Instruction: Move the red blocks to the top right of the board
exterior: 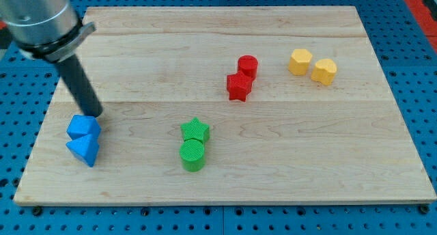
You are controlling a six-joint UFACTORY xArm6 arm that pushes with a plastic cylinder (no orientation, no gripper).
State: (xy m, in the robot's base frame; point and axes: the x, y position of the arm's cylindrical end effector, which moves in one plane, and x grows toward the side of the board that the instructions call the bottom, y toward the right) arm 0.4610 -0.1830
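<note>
A red cylinder (248, 65) and a red star (238, 87) sit touching each other a little right of the board's middle, the cylinder above the star. My tip (96, 114) rests at the view's left, just above the blue blocks and far left of the red blocks. The dark rod runs up and left from the tip to the arm's grey end.
A blue cube-like block (83, 128) and a blue triangle (84, 150) lie at the left. A green star (195, 130) and a green cylinder (192, 155) sit at bottom middle. A yellow hexagon and a yellow heart lie at upper right on the wooden board (355, 146).
</note>
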